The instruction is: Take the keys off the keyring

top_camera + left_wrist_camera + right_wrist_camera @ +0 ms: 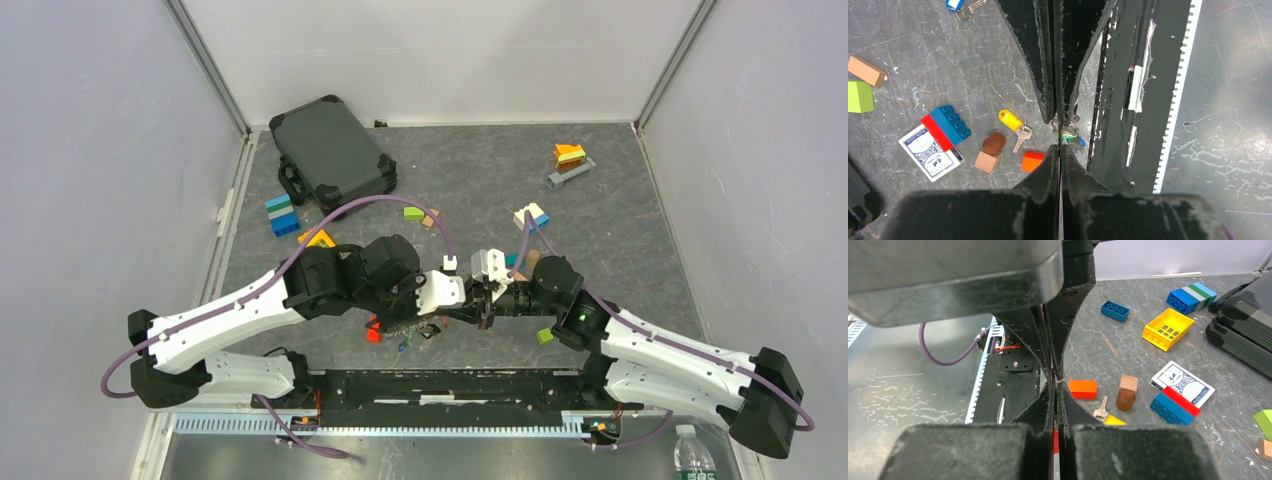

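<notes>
Shiny metal key [1021, 135], perhaps plastic-headed.

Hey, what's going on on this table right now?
Both arms meet tip to tip over the near middle of the table. The left hand and the right hand are both shut, with the keys, green and blue heads showing, bunched right between their tips. Exactly which hand pinches what is hidden. A yellow-headed key lies loose on the table nearby.
</notes>
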You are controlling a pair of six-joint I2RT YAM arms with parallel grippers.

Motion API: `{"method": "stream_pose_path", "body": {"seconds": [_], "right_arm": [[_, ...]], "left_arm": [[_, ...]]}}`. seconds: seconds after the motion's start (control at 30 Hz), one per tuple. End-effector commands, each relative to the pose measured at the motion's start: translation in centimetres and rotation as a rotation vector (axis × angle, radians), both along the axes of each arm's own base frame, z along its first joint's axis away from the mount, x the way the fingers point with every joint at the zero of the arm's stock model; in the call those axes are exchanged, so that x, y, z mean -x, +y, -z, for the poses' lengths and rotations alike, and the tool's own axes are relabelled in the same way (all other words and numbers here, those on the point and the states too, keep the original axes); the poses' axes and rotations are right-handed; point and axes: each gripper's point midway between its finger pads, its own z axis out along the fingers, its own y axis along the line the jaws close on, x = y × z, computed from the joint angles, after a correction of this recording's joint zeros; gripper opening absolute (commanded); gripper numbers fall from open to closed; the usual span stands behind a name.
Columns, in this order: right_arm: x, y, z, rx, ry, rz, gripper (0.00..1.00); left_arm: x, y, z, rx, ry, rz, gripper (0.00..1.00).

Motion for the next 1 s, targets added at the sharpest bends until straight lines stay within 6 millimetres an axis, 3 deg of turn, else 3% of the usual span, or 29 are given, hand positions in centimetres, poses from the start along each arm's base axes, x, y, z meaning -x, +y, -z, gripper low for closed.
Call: {"method": "stream_pose_path", "body": {"seconds": [0.0, 0.6, 0.97], "right_arm": [[-2.6, -0.7, -1.1, 0.009, -0.02, 0.153, 0.0], [-4.5, -3.3, -2.4, -0.019, -0.054, 0.334, 0.0], [-7.1, -5.5, -2.1, 0.024, -0.062, 0.524, 0.0]], "left_arm": [[0.2, -0.6, -1.7, 0.082, -0.019, 0.007, 0.02], [0.5, 0.5, 0.1, 0.09, 0.008, -0.066, 0.02], [0.7, 1.7, 1.2, 0.076, 0.023, -0.108, 0.02]]}}
